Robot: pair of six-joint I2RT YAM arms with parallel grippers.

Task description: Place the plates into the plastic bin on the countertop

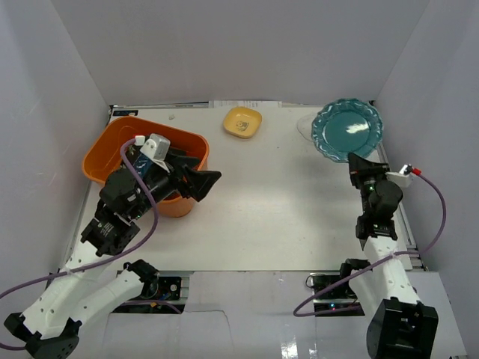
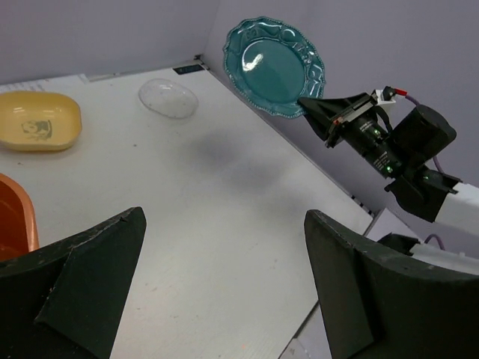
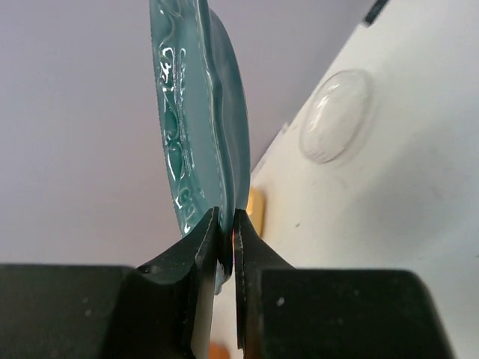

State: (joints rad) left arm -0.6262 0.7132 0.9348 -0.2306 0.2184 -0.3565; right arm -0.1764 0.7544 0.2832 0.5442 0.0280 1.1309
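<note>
still, the teal scalloped plate (image 1: 346, 129) is pinched by its rim, well apart from the plastic bin (image 1: 112, 138).
top view: the right gripper (image 1: 364, 161) clamps the plate's near edge; a small yellow dish (image 1: 242, 122) and a clear plate (image 1: 305, 127) lie between it and the bin. the left gripper (image 1: 202, 183) hangs spread wide just beside the bin, still moving. left wrist view: the plate stands tilted off the countertop (image 2: 224, 172), ready to carry toward the bin. right wrist view: both jaws squeeze the thin rim, probably the only part a narrow grip fits.

No legible text or numbers, motif on yellow dish (image 2: 36, 122) unreadable
</note>
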